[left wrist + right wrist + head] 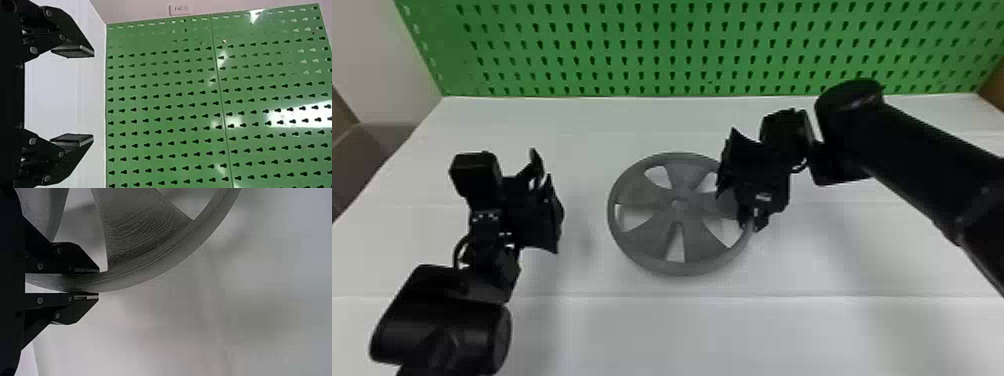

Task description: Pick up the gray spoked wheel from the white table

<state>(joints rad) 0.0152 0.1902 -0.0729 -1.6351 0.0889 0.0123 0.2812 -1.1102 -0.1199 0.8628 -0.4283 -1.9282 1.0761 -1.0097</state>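
we've got the gray spoked wheel (679, 204) over the middle of the white table (682, 332), broad face up, with gaps showing between its spokes. can't tell from here if its underside touches the table. our right gripper (750, 221) is at the wheel's right side, and the right wrist view shows the rim pinched between its two flat black fingers (86, 270), one on the inner side and one on the outer.

our left gripper (544, 172) hangs out to the left of the wheel, well apart from it, fingers spread wide. the left wrist view has the green pegboard (164, 105) out past those fingertips, plus a small label (180, 9) on the pale wall (133, 9) just beside the board's edge.
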